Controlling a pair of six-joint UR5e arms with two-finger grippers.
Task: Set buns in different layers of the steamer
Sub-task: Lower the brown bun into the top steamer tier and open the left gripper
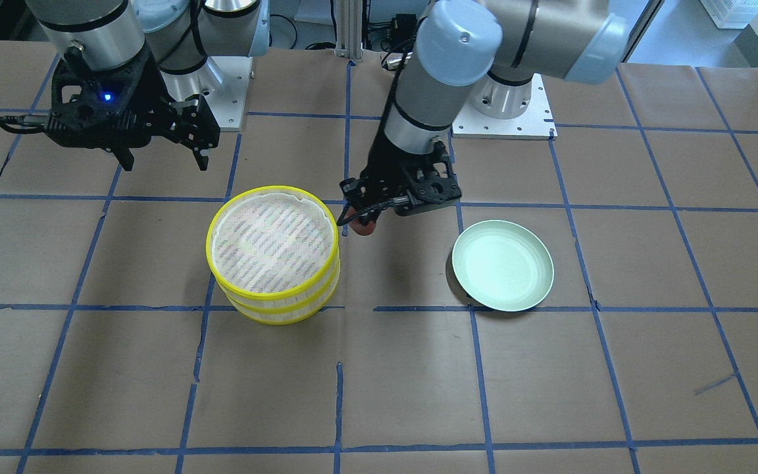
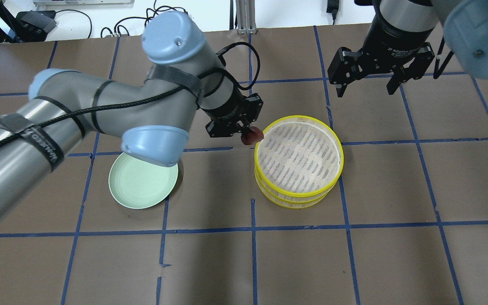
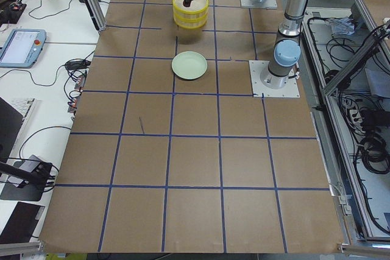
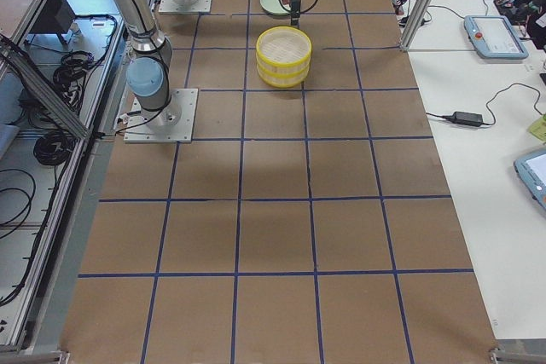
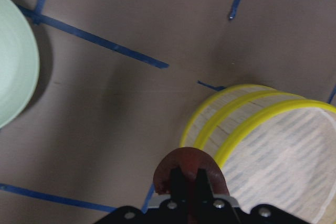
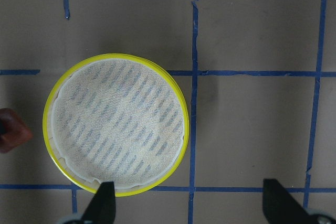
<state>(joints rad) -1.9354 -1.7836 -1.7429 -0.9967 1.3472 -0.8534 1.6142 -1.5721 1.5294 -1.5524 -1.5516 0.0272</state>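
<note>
The two steamer layers [image 2: 298, 161] stand stacked, yellow-rimmed; the top one's whitish floor is bare [image 1: 272, 245] [image 6: 118, 124]. My left gripper [image 2: 250, 134] is shut on the dark reddish-brown bun [image 2: 252, 136] [image 1: 362, 227] [image 5: 189, 169] and holds it in the air just beside the stack's rim, on the plate's side. The bun also shows at the left edge of the right wrist view [image 6: 11, 131]. My right gripper [image 2: 367, 90] [image 1: 163, 159] is open and empty, raised beyond the stack. The white bun is not in view.
A pale green plate [image 2: 142, 182] [image 1: 503, 264] lies empty on the brown paper table, partly under my left arm's elbow in the overhead view. Blue tape lines grid the table.
</note>
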